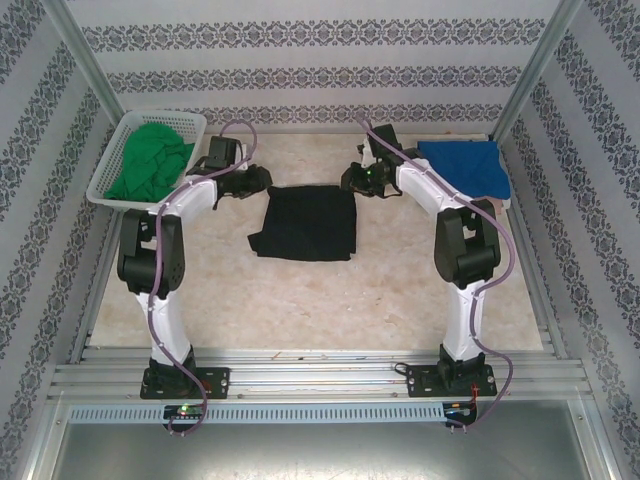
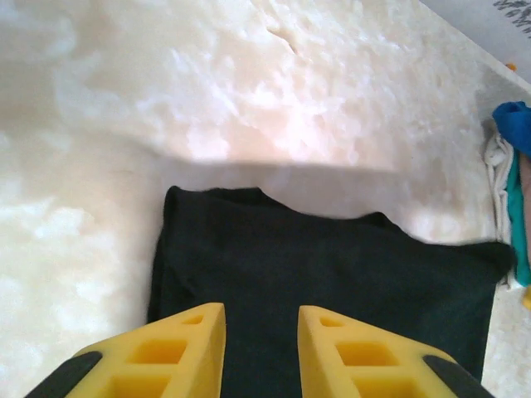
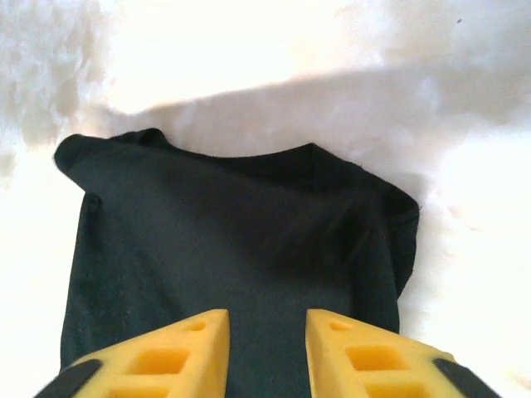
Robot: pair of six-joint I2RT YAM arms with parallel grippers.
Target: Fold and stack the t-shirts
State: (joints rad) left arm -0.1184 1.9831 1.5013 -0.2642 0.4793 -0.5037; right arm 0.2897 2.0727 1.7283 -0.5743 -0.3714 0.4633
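White basket (image 1: pixel 107 160) (far left), marble table (image 1: pixel 330 300)

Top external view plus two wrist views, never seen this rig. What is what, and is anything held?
Two white robot arms are bolted at the near edge of the table. The top view looks down from behind them; each wrist view looks along its own yellow fingers. A black t-shirt lies mid-table. A green t-shirt sits in a white lattice basket at far left, and a blue t-shirt lies far right. The left tool and right tool hover by the black shirt's far edge, both open, holding nothing.
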